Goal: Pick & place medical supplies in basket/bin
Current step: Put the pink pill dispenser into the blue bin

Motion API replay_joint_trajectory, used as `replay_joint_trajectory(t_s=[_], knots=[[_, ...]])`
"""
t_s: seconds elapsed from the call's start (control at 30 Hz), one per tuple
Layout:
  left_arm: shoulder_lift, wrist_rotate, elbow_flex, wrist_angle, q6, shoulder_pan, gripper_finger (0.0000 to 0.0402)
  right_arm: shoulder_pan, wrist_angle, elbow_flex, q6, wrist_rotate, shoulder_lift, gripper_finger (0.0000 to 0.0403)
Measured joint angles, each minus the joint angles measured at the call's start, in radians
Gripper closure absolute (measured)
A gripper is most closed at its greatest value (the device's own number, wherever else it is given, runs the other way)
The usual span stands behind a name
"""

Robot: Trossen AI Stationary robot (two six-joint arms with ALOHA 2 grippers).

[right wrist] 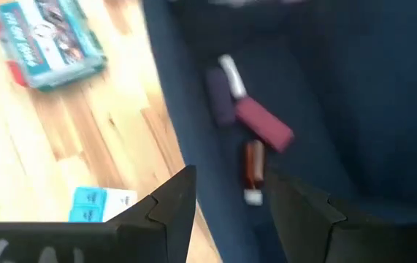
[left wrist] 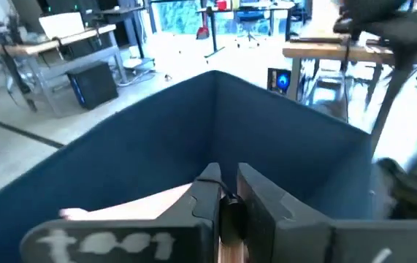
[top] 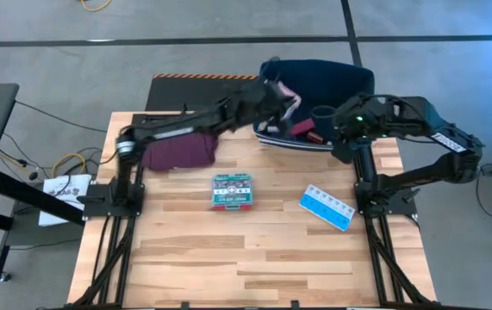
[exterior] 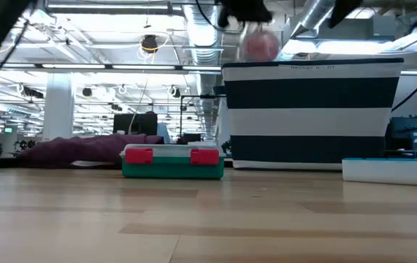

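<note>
While left jaws point(top: 285, 96) grip pink roll point(exterior: 260, 45) over bin point(exterior: 310, 109), right jaws point(right wrist: 230, 197) open, labels unreadable.

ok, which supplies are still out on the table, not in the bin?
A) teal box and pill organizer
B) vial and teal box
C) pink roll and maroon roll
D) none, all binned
A: the teal box and the blue-white pill organizer lie on the wooden table in front of the navy bin, while the maroon roll and the vial already lie inside it.
</note>
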Motion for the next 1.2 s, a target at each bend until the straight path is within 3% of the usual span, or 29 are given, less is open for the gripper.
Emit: replay_joint_trajectory(t_s=[0.2, 0.33, 0.53, 1.03, 1.2], knots=[[0.249, 0.118, 0.249, -0.104, -0.054, 0.085, 0.0386, 0.021, -0.087, 0.0, 0.156, 0.176, -0.095, 0.0244], [0.363, 0.122, 0.31, -0.108, -0.099, 0.114, 0.0386, 0.021, -0.09, 0.0, 0.201, 0.195, -0.155, 0.0244], [0.374, 0.035, 0.288, -0.122, -0.06, 0.13, 0.0342, 0.021, -0.089, 0.0, 0.244, 0.179, -0.209, 0.0244], [0.368, 0.085, 0.32, -0.151, 0.02, 0.124, 0.0269, 0.021, -0.087, 0.0, 0.314, 0.152, -0.247, 0.0244], [0.364, 0.161, 0.322, -0.309, 0.022, 0.126, 0.0257, 0.021, -0.081, 0.0, 0.314, 0.151, -0.228, 0.0244]])
